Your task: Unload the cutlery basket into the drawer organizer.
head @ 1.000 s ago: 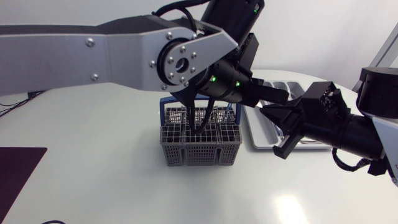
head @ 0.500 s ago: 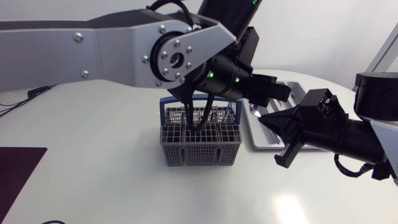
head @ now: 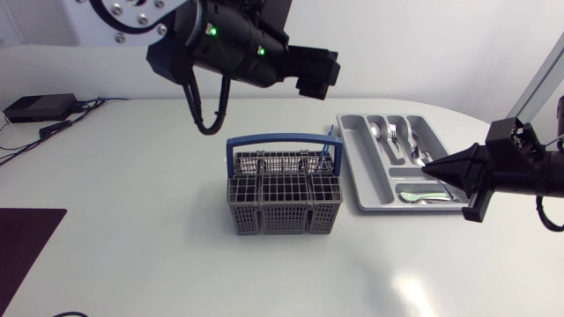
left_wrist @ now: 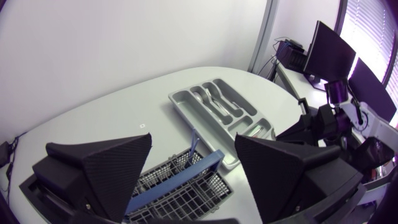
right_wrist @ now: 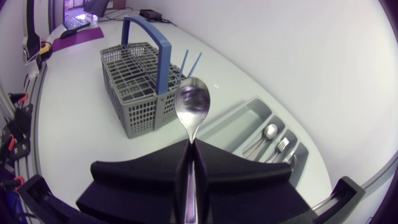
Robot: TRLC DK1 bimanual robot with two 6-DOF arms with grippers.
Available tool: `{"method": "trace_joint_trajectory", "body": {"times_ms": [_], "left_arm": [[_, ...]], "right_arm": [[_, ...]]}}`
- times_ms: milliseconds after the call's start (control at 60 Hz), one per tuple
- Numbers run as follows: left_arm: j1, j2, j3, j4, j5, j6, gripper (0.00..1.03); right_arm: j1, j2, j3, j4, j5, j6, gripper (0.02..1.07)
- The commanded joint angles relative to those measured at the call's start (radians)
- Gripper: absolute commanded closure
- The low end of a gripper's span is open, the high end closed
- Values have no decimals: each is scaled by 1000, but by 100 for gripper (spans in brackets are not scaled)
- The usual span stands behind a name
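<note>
Cutlery basket (head: 284, 198), grey mesh with a blue handle arched over it, stands upright on the white desk (head: 132, 220) near the middle. From our right wrist view, two thin blue sticks (right_wrist: 185, 63) poke up out of its far side; the rest of its cells look bare from there, though we cannot see into all of them.

Just right of the basket, close but apart from it, lies the grey organizer (head: 370, 180), with its long compartments running from near to far. In the far compartments we see spoons and forks (head: 392, 134). At least two more pieces lie across the near compartment.

Our right tool (head: 432, 167) comes in from the right and hangs over the near right part of the organizer. It is clenched on a spoon (right_wrist: 192, 102). The handle is pinched between both fingers, and the shiny bowl sticks out ahead of the tips, toward the basket.

Our left tool (head: 319, 75) is raised high above the desk, beyond the basket's far side. Its fingers (left_wrist: 99, 165) are spread wide with nothing between them, and the basket and organizer lie well below.

At the near left edge of the desk lies a dark mat (head: 26, 238). At the far left sits a small black box (head: 35, 106) with cables.
</note>
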Motion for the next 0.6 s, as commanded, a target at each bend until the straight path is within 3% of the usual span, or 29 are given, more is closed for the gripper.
{"method": "trace_joint_trajectory", "body": {"times_ms": [0, 350, 583], "left_arm": [[13, -13, -7, -37, -21, 74, 6], [74, -108, -196, -100, -58, 210, 5], [88, -201, -332, -103, -69, 284, 5]], "right_arm": [[-36, 77, 62, -61, -17, -176, 101], [-90, 396, 277, -217, 77, -511, 101], [-87, 570, 361, -197, 200, -614, 101]]}}
